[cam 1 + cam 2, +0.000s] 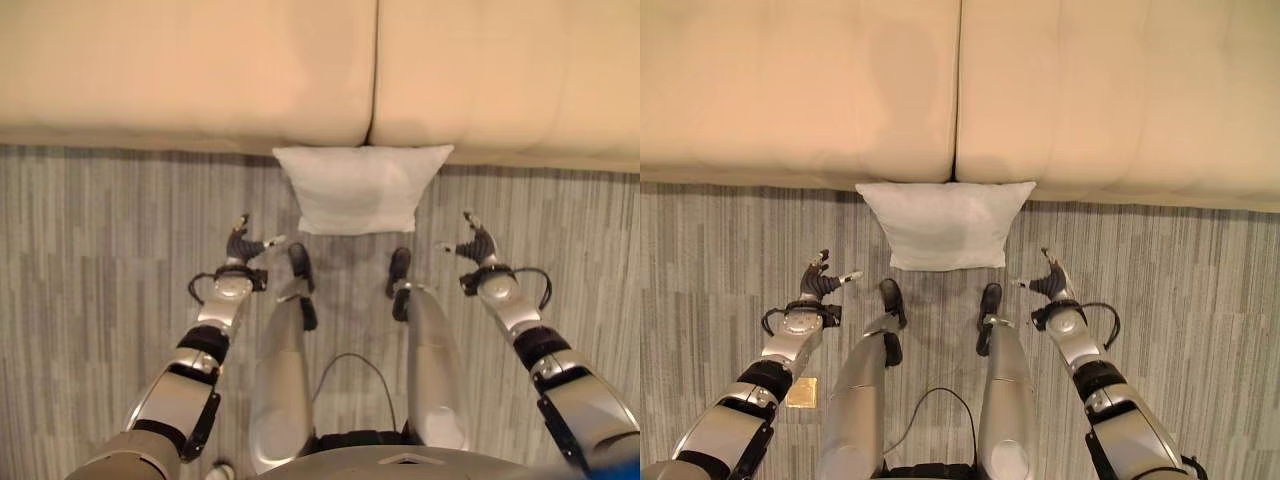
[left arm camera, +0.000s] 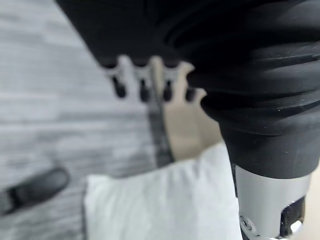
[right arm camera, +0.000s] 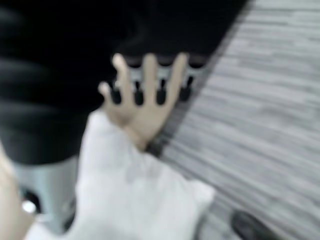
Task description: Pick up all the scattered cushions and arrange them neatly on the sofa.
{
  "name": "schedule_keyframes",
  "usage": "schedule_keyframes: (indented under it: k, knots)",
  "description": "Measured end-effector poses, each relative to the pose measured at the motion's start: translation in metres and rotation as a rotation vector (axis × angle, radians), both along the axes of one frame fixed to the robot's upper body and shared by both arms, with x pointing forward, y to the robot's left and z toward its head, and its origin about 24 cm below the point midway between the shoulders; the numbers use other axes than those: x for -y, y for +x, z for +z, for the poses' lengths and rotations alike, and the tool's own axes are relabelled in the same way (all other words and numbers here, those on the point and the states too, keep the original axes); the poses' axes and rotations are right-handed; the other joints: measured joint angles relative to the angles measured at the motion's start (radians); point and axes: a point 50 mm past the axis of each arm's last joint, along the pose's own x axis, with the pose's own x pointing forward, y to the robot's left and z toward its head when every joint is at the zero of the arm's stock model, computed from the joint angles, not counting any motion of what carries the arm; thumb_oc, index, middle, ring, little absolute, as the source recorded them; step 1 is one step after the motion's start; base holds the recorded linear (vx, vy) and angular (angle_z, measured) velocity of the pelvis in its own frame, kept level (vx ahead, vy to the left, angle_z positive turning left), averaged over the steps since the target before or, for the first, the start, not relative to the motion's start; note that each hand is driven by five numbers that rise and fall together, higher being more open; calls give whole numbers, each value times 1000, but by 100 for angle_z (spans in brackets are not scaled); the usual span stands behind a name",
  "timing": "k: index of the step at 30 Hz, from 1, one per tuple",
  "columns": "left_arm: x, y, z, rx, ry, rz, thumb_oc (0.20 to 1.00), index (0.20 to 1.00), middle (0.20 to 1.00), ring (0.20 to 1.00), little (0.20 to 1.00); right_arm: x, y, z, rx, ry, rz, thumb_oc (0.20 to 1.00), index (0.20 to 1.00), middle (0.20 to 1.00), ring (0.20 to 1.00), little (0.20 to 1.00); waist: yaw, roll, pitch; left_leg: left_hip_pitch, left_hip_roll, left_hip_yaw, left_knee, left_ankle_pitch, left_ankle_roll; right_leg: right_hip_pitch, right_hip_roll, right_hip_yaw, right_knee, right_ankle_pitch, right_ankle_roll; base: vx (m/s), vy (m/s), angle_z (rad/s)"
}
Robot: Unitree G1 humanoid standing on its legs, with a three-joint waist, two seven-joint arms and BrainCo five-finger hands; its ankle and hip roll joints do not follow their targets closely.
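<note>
Both hands, left (image 1: pixel 240 246) and right (image 1: pixel 478 243), hang open and empty. The cushion (image 1: pixel 360 188) at 12 o'clock leans on the sofa (image 1: pixel 190 70); uneven squeezing could let it slip.

Head stereo pair downward, wrist views close, all sharing the cushion (image 1: pixel 362 188).

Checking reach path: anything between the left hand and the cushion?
Nothing: in the left eye view, bare grey floor separates the open left hand from the white cushion leaning on the sofa.
</note>
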Motion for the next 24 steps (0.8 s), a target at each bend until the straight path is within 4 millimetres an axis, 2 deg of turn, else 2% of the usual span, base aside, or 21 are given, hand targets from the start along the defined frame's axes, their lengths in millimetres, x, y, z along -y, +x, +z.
schedule_keyframes:
  k: [1, 2, 4, 5, 9, 13, 17, 22, 24]
  knots:
    - [0, 10, 17, 48, -12, 7, 1000, 1000, 1000, 1000, 1000, 1, 11, 21, 63, 0, -14, 1000, 1000, 1000, 1000, 1000, -1, -1, 4, -63, 5, -5, 30, 1, 0, -65, -3, 0, 37, -4, -8, -30, -28, 6]
    - [-2, 14, 24, 64, -9, 9, 1000, 1000, 1000, 1000, 1000, 3, 14, 28, 84, 1, -22, 1000, 1000, 1000, 1000, 1000, -5, -1, 7, -96, 6, -14, 51, -3, -1, -95, -3, 0, 56, -9, -16, 12, -9, 7]
    - [1, 27, 49, 134, -21, 2, 1000, 1000, 1000, 1000, 1000, 4, 25, 55, 161, -7, -34, 1000, 1000, 1000, 1000, 1000, -6, 0, 13, -175, 18, -22, 100, -10, -2, -172, -2, 0, 104, -18, -30, 29, 2, 3]
    - [1, 28, 53, 141, -7, 1, 1000, 1000, 1000, 1000, 1000, 6, 25, 57, 164, -13, -38, 1000, 1000, 1000, 1000, 1000, -7, 0, 15, -193, 21, -25, 118, -17, -3, -190, -2, 0, 117, -24, -36, 53, -13, -4]
    - [1, 42, 91, 232, 33, -9, 1000, 1000, 1000, 1000, 1000, 13, 34, 89, 246, -14, -61, 1000, 1000, 1000, 1000, 1000, -12, 2, 13, -317, 28, -37, 210, -47, 3, -312, -4, 16, 197, -49, -39, 72, -18, -2]
    - [2, 53, 130, 323, 45, -20, 1000, 1000, 1000, 1000, 1000, 23, 40, 118, 311, 19, -89, 1000, 1000, 1000, 1000, 1000, -16, 2, 15, -466, 37, -51, 343, -85, 2, -453, -20, 27, 316, -77, -57, 84, -9, 5]
    - [1, 55, 142, 343, 65, -27, 1000, 1000, 1000, 1000, 1000, 18, 44, 133, 347, 38, -69, 1000, 1000, 1000, 1000, 1000, -19, 4, 13, -534, 39, -50, 414, -115, 7, -525, -24, 52, 378, -94, -57, 51, -16, -2]
    - [7, 60, 172, 413, 76, -53, 1000, 1000, 1000, 1000, 1000, 20, 47, 158, 387, -21, -38, 1000, 1000, 1000, 1000, 1000, -13, 5, 13, -656, 38, -47, 494, -133, 21, -653, -30, 81, 447, -104, -61, 52, -12, 1]
    - [9, 61, 176, 419, 85, -62, 1000, 1000, 1000, 1000, 1000, 16, 48, 163, 392, -30, -16, 1000, 1000, 1000, 1000, 1000, -8, 5, 13, -689, 38, -44, 525, -139, 22, -691, -30, 90, 474, -106, -62, 47, -15, -1]
